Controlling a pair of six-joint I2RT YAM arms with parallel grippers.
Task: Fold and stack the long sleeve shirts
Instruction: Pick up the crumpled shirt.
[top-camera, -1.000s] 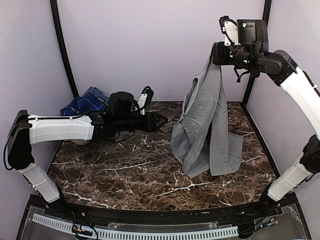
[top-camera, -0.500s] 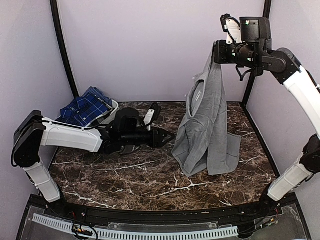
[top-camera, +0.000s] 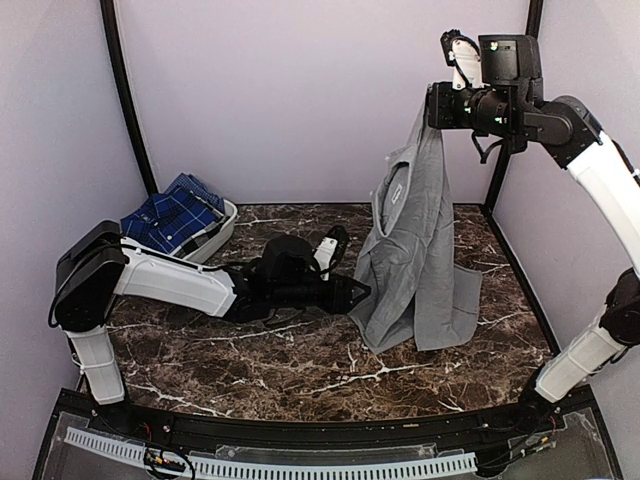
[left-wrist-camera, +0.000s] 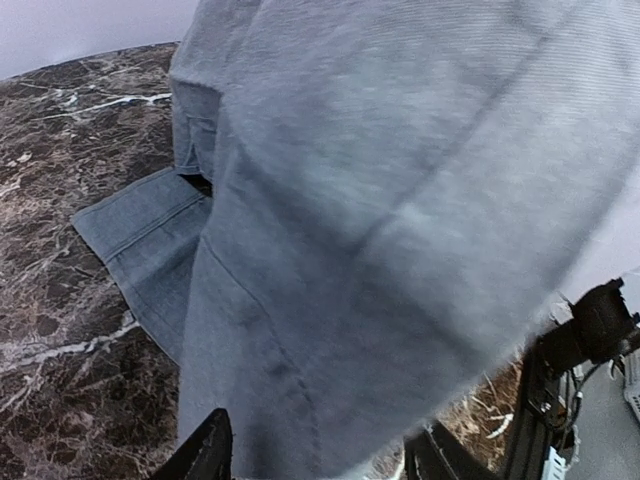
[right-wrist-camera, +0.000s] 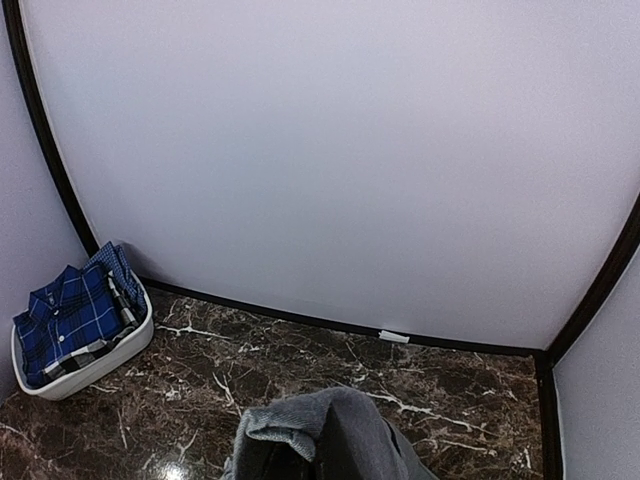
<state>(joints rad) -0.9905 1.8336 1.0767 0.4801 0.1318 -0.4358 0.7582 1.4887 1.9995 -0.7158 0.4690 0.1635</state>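
Note:
The grey shirt (top-camera: 415, 250) hangs from my right gripper (top-camera: 432, 105), which is shut on its top edge high at the back right; its lower end rests on the table. In the right wrist view a bunch of grey cloth (right-wrist-camera: 330, 430) covers the jaws. My left gripper (top-camera: 362, 292) is low over the table with its tips at the shirt's lower left edge. In the left wrist view its jaws stand apart with the grey shirt (left-wrist-camera: 380, 230) hanging just ahead of and between the tips. The blue plaid shirt (top-camera: 172, 215) lies in the basket (top-camera: 222, 228) at the back left.
The white basket (right-wrist-camera: 95, 362) stands at the table's back left corner. A dark marble table (top-camera: 260, 350) lies under both arms. Lilac walls with black corner posts (top-camera: 125, 100) close in the space.
My left arm has swept right and down across the table, from beside the basket to the grey shirt's lower edge. The right gripper has held the shirt almost still.

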